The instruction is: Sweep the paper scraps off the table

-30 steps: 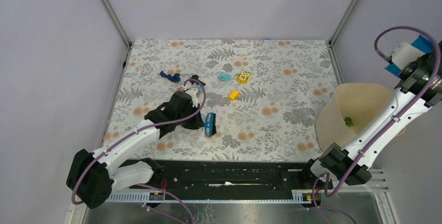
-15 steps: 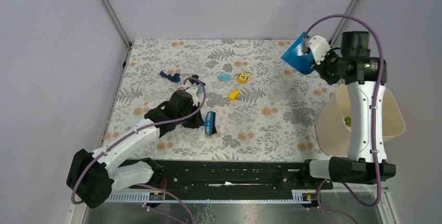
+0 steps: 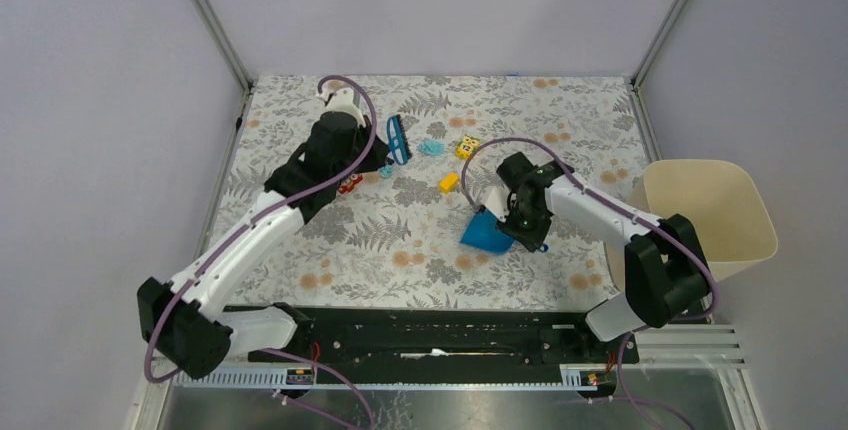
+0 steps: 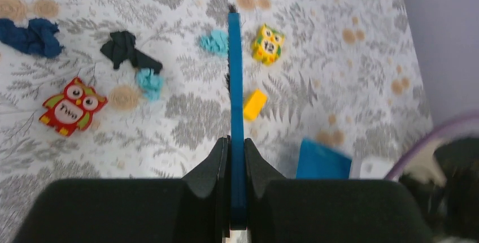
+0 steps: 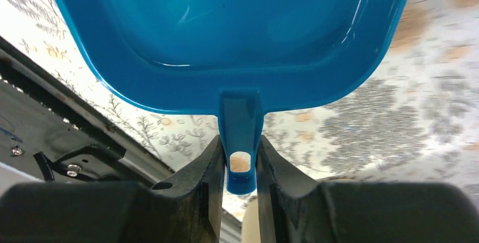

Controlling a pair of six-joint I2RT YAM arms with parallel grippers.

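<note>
A light cyan paper scrap lies on the table just right of the blue brush. My left gripper is shut on the brush handle. Left of the brush lie a smaller cyan scrap, a dark green scrap and a dark blue scrap. My right gripper is shut on the handle of the blue dustpan, which sits at mid-table.
A yellow block lies between brush and dustpan. A yellow owl toy sits beside the cyan scrap, a red owl toy under the left arm. A beige bin stands off the table's right edge.
My left arm has carried the brush from mid-table to the far side by the scraps. My right arm has swung the dustpan from above the bin down to mid-table.
</note>
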